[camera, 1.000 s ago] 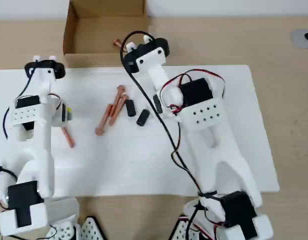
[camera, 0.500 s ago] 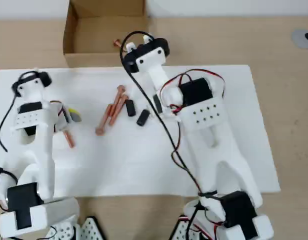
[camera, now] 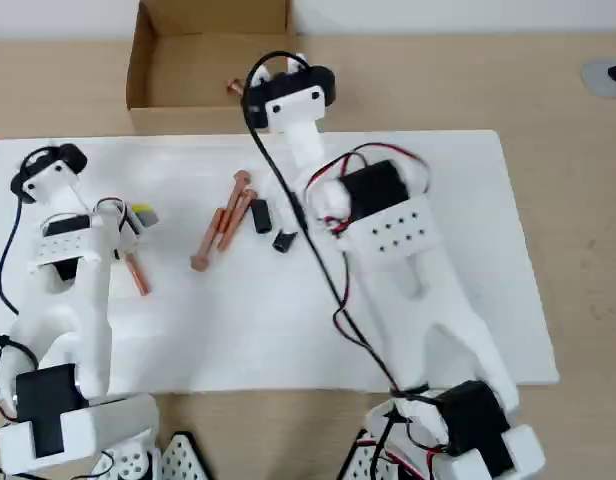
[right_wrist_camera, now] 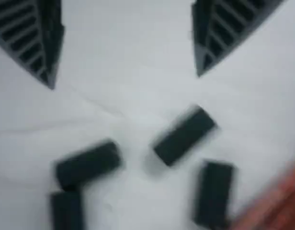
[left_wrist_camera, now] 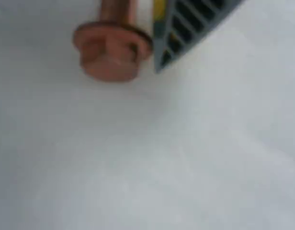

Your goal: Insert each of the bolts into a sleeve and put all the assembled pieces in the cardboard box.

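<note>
My right gripper (right_wrist_camera: pixel 123 74) hangs over the black sleeves, jaws wide apart, nothing in it. In the right wrist view, four sleeves lie scattered on the white mat (camera: pixel 238 330). The tilted sleeve (right_wrist_camera: pixel 183 135) in the middle of that frame lies clear of the rest, so I judge that's my pick. To do this well I want to come straight down, wrist turned square across its long body, one jaw on either side. That way I shouldn't nudge the neighbour (right_wrist_camera: pixel 212 191) at lower right or the other sleeve (right_wrist_camera: pixel 87 163) at lower left. I'd grip at mid-length and leave the bore end free for a bolt.

At the left of the high view, my left gripper (camera: pixel 131 232) sits right by a lone bolt (camera: pixel 135 272). Its hex head (left_wrist_camera: pixel 111 50) shows at the upper left of the left wrist view. I cannot tell whether that gripper is open or closed. I'd take the bolt near the head with the shank sticking out, ready to slide into the sleeve. More bolts (camera: pixel 228 215) lie mid-mat, and the cardboard box (camera: pixel 148 60) waits at the top of the frame, well apart.
</note>
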### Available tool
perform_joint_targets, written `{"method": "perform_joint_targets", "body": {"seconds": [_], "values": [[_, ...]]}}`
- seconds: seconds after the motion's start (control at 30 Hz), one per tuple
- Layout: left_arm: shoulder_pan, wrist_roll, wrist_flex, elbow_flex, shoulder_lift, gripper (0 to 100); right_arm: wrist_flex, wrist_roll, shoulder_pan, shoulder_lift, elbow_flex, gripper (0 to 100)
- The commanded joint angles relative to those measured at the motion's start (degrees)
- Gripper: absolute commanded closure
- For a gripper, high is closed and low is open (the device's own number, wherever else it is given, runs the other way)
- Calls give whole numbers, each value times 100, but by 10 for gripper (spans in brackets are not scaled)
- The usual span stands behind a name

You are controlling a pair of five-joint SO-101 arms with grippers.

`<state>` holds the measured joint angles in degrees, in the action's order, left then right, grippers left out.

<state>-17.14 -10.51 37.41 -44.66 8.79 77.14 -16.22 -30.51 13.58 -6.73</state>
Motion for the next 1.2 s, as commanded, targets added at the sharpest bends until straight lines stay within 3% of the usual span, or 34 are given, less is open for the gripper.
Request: {"method": "perform_joint_targets", "body": {"seconds": [0.0,0.27,0.47,0.83,1.17], "values": [[79,-35,-193,-26,189,704,-501,-730,-242,-259,31,775],[79,-44,-158,-105,189,704,-686,-765,-251,-2334,743,779],[79,-44,-97,-105,189,704,44,-730,-321,-3837,2686,898],[79,-44,-132,-185,189,704,1785,-712,-585,-6132,6000,901],[79,-44,-141,-185,189,704,2488,246,-567,-6941,7846,900]]}}
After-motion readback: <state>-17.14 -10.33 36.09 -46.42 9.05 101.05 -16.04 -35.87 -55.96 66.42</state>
